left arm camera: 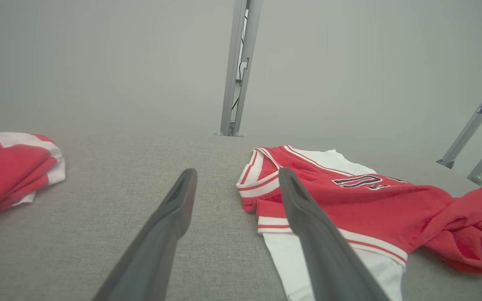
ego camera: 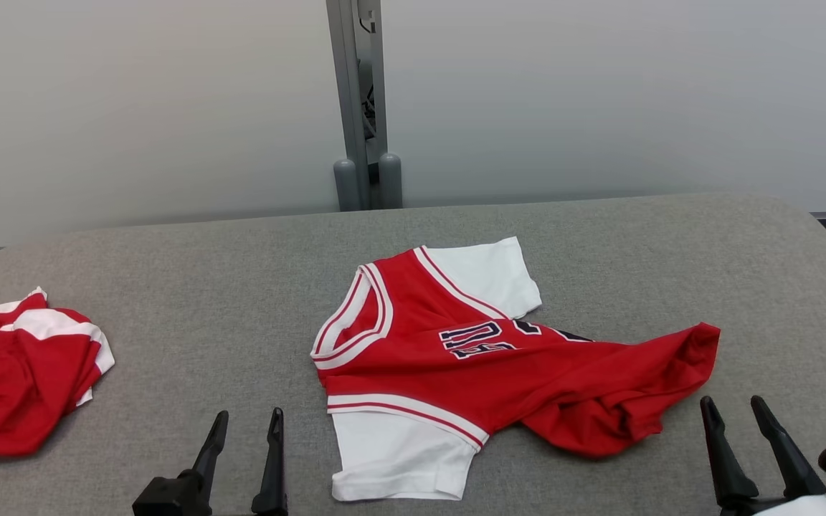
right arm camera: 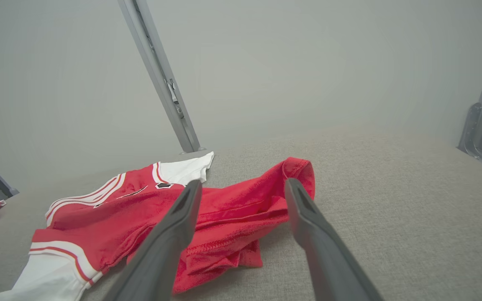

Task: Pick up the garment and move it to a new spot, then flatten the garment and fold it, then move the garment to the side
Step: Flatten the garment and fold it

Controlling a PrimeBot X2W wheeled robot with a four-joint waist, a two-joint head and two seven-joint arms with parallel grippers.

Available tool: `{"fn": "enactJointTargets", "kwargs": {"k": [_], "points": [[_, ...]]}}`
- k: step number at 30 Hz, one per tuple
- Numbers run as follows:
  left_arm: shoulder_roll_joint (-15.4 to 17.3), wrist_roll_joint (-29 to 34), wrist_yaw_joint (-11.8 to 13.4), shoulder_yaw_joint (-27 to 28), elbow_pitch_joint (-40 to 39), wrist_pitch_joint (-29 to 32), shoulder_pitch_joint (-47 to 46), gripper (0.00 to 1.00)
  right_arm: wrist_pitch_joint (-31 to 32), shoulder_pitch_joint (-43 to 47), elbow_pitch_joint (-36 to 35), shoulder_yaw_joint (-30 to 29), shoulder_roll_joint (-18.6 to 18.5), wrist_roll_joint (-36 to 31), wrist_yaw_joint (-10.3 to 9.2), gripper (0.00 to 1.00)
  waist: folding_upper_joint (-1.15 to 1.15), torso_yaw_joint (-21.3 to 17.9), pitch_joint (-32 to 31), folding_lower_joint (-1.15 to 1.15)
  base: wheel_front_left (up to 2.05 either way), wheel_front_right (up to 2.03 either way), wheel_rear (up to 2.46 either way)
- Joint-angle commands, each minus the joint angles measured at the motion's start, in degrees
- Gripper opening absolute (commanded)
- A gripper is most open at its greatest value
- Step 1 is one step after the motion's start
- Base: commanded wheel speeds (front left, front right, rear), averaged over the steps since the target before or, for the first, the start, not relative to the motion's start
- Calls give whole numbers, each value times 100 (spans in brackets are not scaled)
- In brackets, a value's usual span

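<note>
Plainly the job is somewhere in its middle: the jersey (ego camera: 499,365) lies near the centre of the table (ego camera: 205,272), neck toward the robot's left and hem toward its right, so I judge the move to a new spot done and the flattening in hand. The chest half is fairly smooth, with the far sleeve (ego camera: 488,276) spread flat and the near sleeve (ego camera: 399,459) lying out toward the table's front edge. The hem (ego camera: 621,416), though, is bunched and rolled over on itself (the right wrist view shows the piled folds best), so that end needs pulling straight before any fold. No fold is made yet, and the move to the side is left as well. A second garment (ego camera: 19,373), also red and white, sits at the table's left end, well apart from the jersey; whether it is folded or just heaped I cannot quite tell. The left gripper (ego camera: 250,413) stands spread wide and empty near the front edge, just left of the near sleeve and not touching it. The right gripper (ego camera: 731,399) is spread wide too, holding nothing, just beside the bunched hem, its fingers clear of the cloth as far as the head view shows.
</note>
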Motion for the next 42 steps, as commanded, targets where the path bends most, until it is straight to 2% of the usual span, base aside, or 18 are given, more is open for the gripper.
{"fn": "enactJointTargets", "kwargs": {"k": [1, 5, 9, 23, 28, 36, 42], "points": [[23, -34, 35, -13, 12, -5, 34, 100, -29, 131, -105, -70, 55, -227, -1, 100, 0, -36, -61, 0, 0, 0, 0], [24, -75, 54, -87, 92, -5, 99, 100, -30, 426, -430, -281, 292, -887, -1, 100, 0, -36, -185, 0, 0, 0, 0], [24, -117, 88, -158, 198, -5, 135, 100, -31, 680, -536, -400, 465, -1248, -1, 100, 0, 2, -307, 0, 0, 0, 0], [23, -205, 38, -287, 532, -5, 243, 100, -31, 886, -494, -416, 677, -1303, -1, 100, 0, 73, -456, 0, 0, 0, 0], [24, -328, -70, -492, 973, -5, 92, 100, -31, 819, -424, -359, 673, -1247, -1, 100, 0, 45, -432, 0, 0, 0, 0], [24, -847, -352, -1241, 2385, 144, -595, 100, -32, 667, -331, -244, 600, -1195, -1, 100, 0, -80, -289, 0, 0, 0, 0], [24, -1293, -338, -1602, 2948, 259, -993, 100, -31, 613, -290, -199, 575, -1201, -1, 100, 0, -155, -211, 0, 0, 0, 0]]}}
